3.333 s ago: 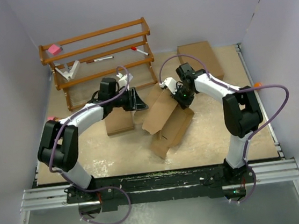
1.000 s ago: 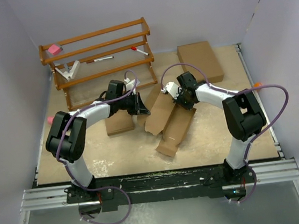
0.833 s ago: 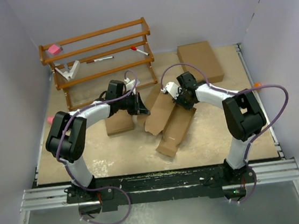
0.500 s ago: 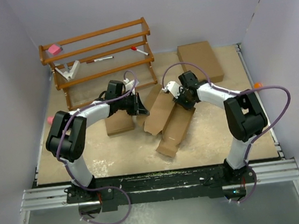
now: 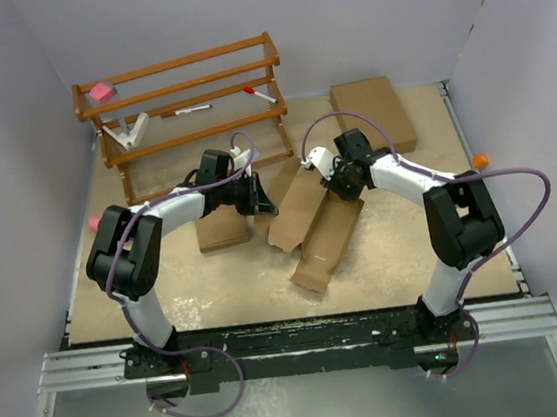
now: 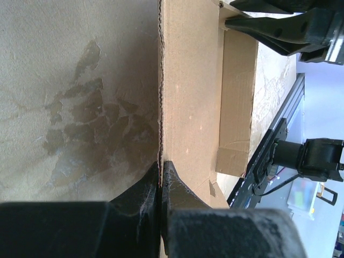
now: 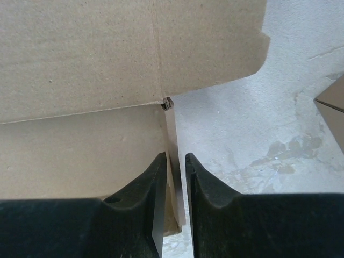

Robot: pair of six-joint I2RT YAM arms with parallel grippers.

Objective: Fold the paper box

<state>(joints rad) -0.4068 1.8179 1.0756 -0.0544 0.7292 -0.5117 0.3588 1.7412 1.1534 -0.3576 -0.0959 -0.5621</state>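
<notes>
The paper box [image 5: 323, 232] is a partly folded brown cardboard blank lying mid-table, running diagonally from back to front. My left gripper [image 5: 262, 202] pinches its left edge. In the left wrist view the jagged edge of the paper box [image 6: 188, 97] runs straight into the shut left gripper [image 6: 160, 163]. My right gripper [image 5: 342, 187] is at the blank's far right end. In the right wrist view a thin wall of the paper box [image 7: 80, 64] stands between the slightly parted fingers of the right gripper [image 7: 176, 156], with a gap on its right side.
A wooden rack [image 5: 181, 104] with a pink block and markers stands back left. A large flat brown box [image 5: 374, 115] lies back right, and a smaller brown box [image 5: 223, 229] lies under the left arm. An orange object [image 5: 479, 159] sits at the right edge.
The right gripper's jaws have parted a little from shut on the cardboard wall, and the right elbow has swung to the right. The left gripper and the blank have stayed put over the last second.
</notes>
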